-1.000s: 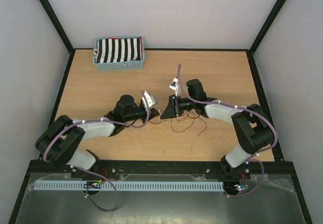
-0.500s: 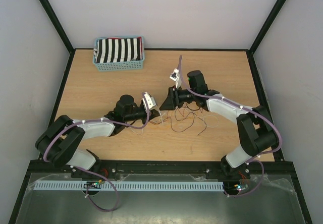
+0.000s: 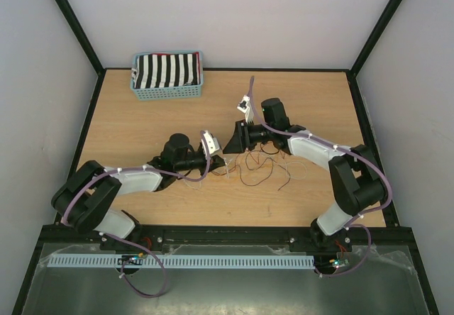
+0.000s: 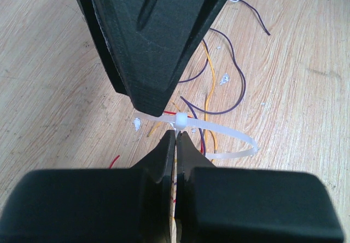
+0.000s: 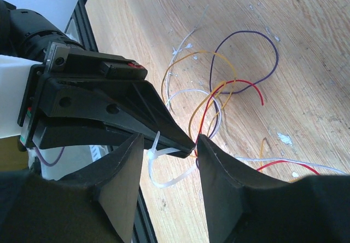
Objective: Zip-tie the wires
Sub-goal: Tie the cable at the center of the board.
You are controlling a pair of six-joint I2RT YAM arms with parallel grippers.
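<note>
The wires (image 3: 264, 164) lie in loose red, orange and purple loops on the table between the two arms. In the left wrist view they (image 4: 210, 98) run through the loop of a white zip tie (image 4: 229, 134). My left gripper (image 4: 176, 136) is shut on that tie just below its head. In the right wrist view my right gripper (image 5: 168, 147) is open. Its fingers (image 5: 219, 172) stand on either side of the left gripper's tip and the zip tie (image 5: 156, 156), without touching the tie. Seen from above, the left gripper (image 3: 220, 160) and right gripper (image 3: 232, 145) meet tip to tip.
A blue basket (image 3: 167, 93) holding a black-and-white striped cloth (image 3: 167, 69) stands at the far left of the wooden table (image 3: 142, 123). More wire ends (image 5: 284, 163) trail to the right. A black frame rail (image 3: 227, 233) edges the near side.
My right gripper has opened wider and shifted slightly toward the far side, its arm swinging with it. The left arm has stayed put, still pinching the zip tie.
</note>
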